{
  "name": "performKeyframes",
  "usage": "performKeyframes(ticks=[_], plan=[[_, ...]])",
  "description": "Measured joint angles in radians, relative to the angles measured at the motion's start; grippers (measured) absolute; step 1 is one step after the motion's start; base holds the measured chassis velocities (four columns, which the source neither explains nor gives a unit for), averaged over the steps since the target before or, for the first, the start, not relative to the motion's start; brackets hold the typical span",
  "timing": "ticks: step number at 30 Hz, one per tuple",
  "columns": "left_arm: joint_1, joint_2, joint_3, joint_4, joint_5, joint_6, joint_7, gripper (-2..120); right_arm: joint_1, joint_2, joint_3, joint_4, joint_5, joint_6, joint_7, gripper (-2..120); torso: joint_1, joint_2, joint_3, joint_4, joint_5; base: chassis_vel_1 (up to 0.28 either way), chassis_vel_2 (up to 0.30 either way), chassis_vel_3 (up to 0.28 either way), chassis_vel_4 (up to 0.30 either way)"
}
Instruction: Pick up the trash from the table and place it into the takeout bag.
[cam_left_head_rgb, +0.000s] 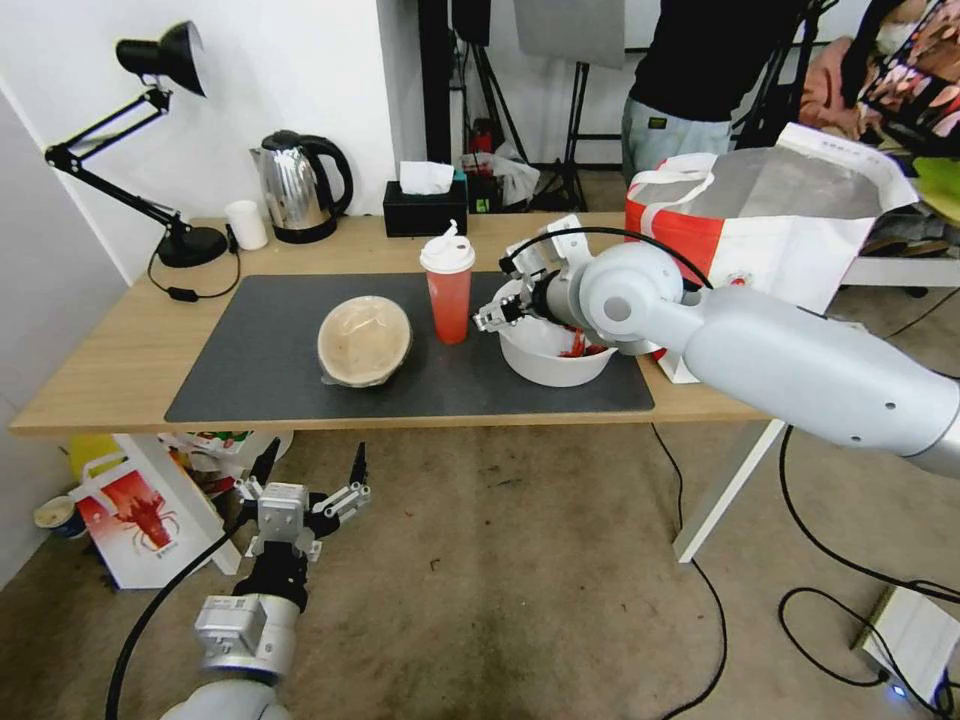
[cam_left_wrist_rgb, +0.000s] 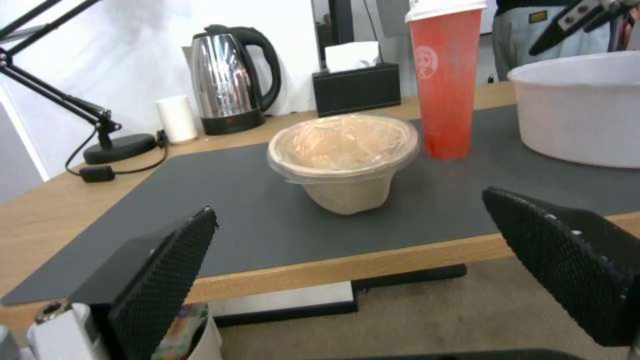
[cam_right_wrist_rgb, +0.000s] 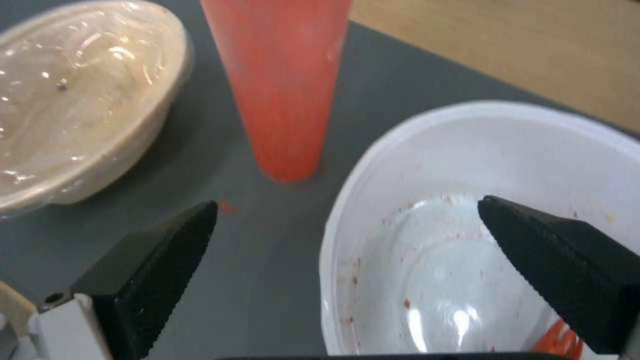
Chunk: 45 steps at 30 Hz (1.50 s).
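On the dark mat (cam_left_head_rgb: 250, 390) of the table (cam_left_head_rgb: 110, 360) stand the trash items: a beige bowl (cam_left_head_rgb: 364, 340) covered in film, a red cup (cam_left_head_rgb: 449, 295) with a white lid, and a white bowl (cam_left_head_rgb: 555, 365) with red scraps. My right gripper (cam_left_head_rgb: 497, 310) is open and straddles the white bowl's (cam_right_wrist_rgb: 467, 165) left rim, one finger over the mat, the other above the bowl's inside. The right gripper (cam_right_wrist_rgb: 348, 205) is close to the cup (cam_right_wrist_rgb: 283, 85). The left gripper (cam_left_head_rgb: 315, 460) hangs open in front of the table's front edge, facing the beige bowl (cam_left_wrist_rgb: 343, 150). The takeout bag (cam_left_head_rgb: 760, 230) stands open at the table's right end.
A steel kettle (cam_left_head_rgb: 300, 185), a black tissue box (cam_left_head_rgb: 425, 205), a small white cup (cam_left_head_rgb: 246, 224) and a desk lamp (cam_left_head_rgb: 160, 60) line the back of the table. A smaller white bag (cam_left_head_rgb: 135, 520) with a crayfish picture sits on the floor at left. Cables cross the floor at right.
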Motion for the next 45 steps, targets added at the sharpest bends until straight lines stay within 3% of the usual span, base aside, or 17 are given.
performKeyframes(ticks=[20, 45], plan=[[0.000, 0.000, 0.000, 0.000, 0.000, 0.000, 0.000, 100, -0.052, 0.016, 0.003, 0.017, 0.062, 0.000, 0.117, 100, 0.000, 0.000, 0.000, 0.0000, 0.0000, 0.000, 0.000, 0.000, 0.000], [0.000, 0.000, 0.000, 0.000, 0.000, 0.000, 0.000, 100, -0.069, 0.082, -0.008, -0.067, 0.043, 0.000, 0.118, 100, 0.000, 0.000, 0.000, 0.0000, -0.0001, 0.000, 0.000, 0.000, 0.000]])
